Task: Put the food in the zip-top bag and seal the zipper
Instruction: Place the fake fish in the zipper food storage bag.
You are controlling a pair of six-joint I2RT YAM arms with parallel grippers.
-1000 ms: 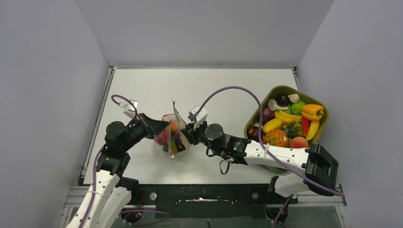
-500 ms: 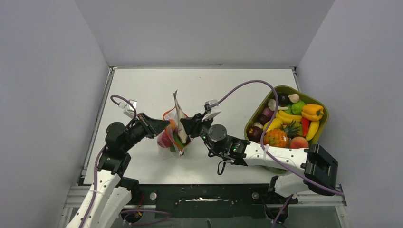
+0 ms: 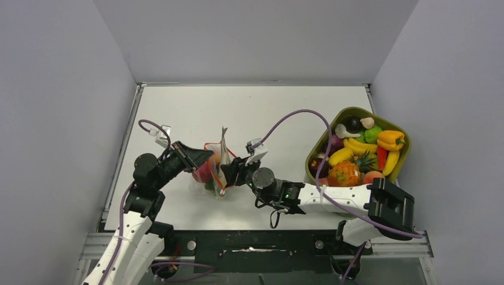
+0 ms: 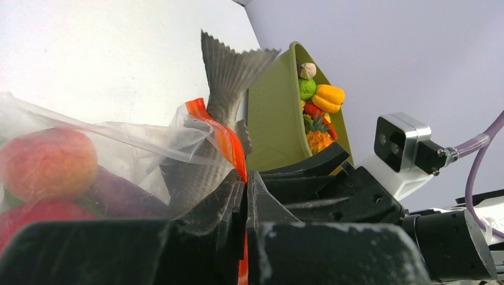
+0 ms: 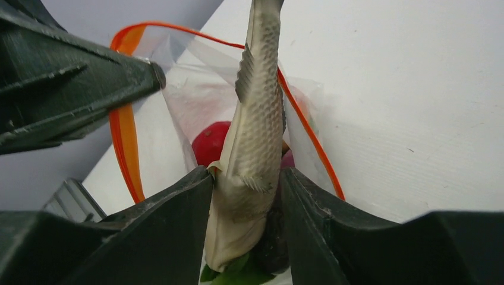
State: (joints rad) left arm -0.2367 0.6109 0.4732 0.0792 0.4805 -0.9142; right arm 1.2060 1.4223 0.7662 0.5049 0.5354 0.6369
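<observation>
The clear zip-top bag (image 3: 209, 176) stands on the table between both arms, its mouth up. My left gripper (image 4: 245, 178) is shut on the orange-red zipper (image 4: 229, 142) at the bag's left rim. A grey toy fish (image 5: 255, 130) stands head-down in the bag, its tail (image 3: 223, 141) sticking out above the mouth. My right gripper (image 5: 246, 178) straddles the fish's body, its jaws parted a little wider than the fish. Inside the bag lie a red piece (image 5: 209, 142), a peach-coloured fruit (image 4: 47, 163), a dark purple piece and something green.
An olive-green tub (image 3: 342, 110) at the right holds several more toy fruits and vegetables, among them bananas (image 3: 350, 151) and a yellow pepper (image 3: 390, 139). White table (image 3: 196, 107) stretches behind the bag. Grey walls enclose three sides.
My right gripper lowered the fish head-first deeper into the bag, shifted left and toward the table's front edge, and its jaws have widened around the fish. The left gripper kept its hold on the zipper.
</observation>
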